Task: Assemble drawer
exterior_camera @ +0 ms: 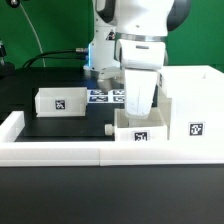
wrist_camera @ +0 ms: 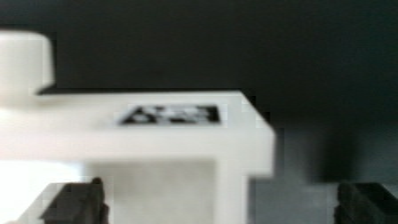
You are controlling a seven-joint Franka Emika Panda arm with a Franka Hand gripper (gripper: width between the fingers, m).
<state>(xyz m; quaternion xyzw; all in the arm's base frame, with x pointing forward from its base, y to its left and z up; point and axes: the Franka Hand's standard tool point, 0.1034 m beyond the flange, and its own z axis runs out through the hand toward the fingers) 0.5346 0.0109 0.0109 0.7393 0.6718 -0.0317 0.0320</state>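
Observation:
The tall white box housing [exterior_camera: 190,105] stands at the exterior view's right, with a tag on its front. One small white tray [exterior_camera: 140,132] with a tag sits close against the housing's left side. My gripper [exterior_camera: 138,106] hangs straight over this tray, its fingertips low at the tray's rim. In the wrist view an untagged wall of the tray lies between my dark fingers [wrist_camera: 71,205], and a gap shows on one side of the gripper [wrist_camera: 222,205]. The jaws are open and hold nothing. The second tray [exterior_camera: 60,102] rests apart at the exterior view's left.
The marker board [exterior_camera: 108,96] lies flat behind the gripper, between the two trays. A low white wall [exterior_camera: 60,150] borders the black table along its front and left. The robot's base stands at the back centre.

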